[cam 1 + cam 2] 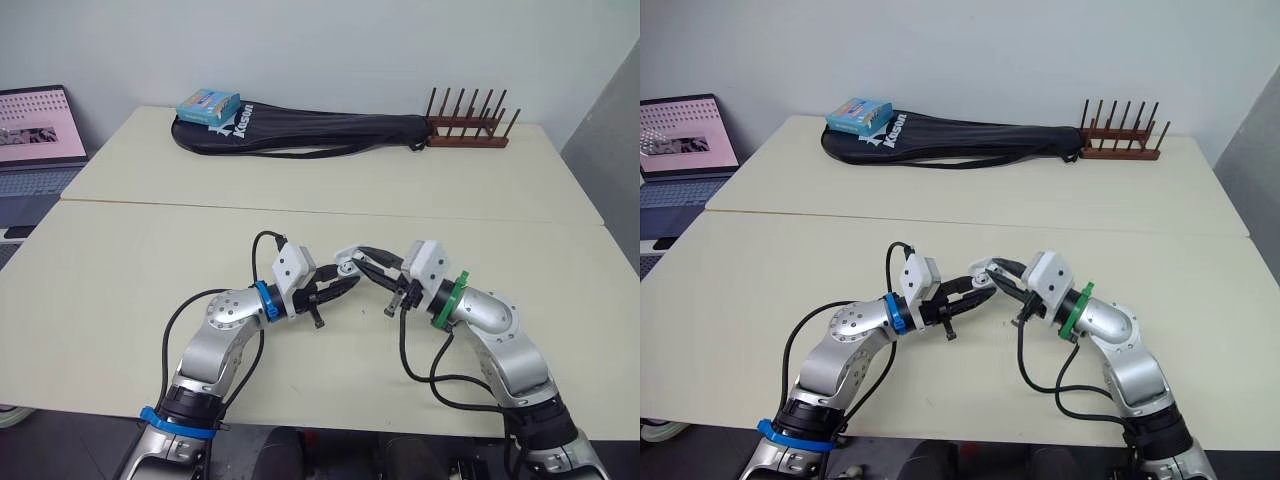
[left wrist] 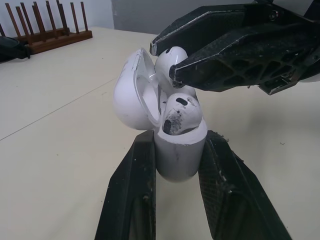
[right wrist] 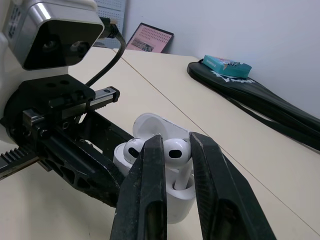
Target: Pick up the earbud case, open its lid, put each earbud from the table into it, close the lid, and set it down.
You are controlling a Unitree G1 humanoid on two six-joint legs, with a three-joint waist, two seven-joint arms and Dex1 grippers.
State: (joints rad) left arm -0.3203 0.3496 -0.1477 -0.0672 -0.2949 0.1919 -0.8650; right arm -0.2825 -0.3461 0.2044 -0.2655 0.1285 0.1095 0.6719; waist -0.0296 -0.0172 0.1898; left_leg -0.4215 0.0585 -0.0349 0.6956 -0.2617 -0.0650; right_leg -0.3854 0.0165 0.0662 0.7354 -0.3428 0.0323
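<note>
Your left gripper point(image 2: 179, 139) has its fingers clamped on the earbud case point(image 2: 179, 162), lid point(image 2: 127, 95) flipped open past the fingertips. Your right gripper point(image 3: 176, 141) is pinching one earbud point(image 3: 175, 154) between its fingers, stem down in the case next to the seated earbud point(image 2: 180, 114).

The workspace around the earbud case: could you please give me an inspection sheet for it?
Surface: beige table, two tops joined at a seam.
Job's things: earbud case with lid open, one earbud seated; second earbud at the case mouth.
Clutter: black racket bag, teal box on it, wooden rack, all at the far edge.
Grippers: left gripper shut on earbud case; right gripper shut on second earbud.
Cables: black cables loop from both wrists.
Surroundings: laptop at left, white wall.
</note>
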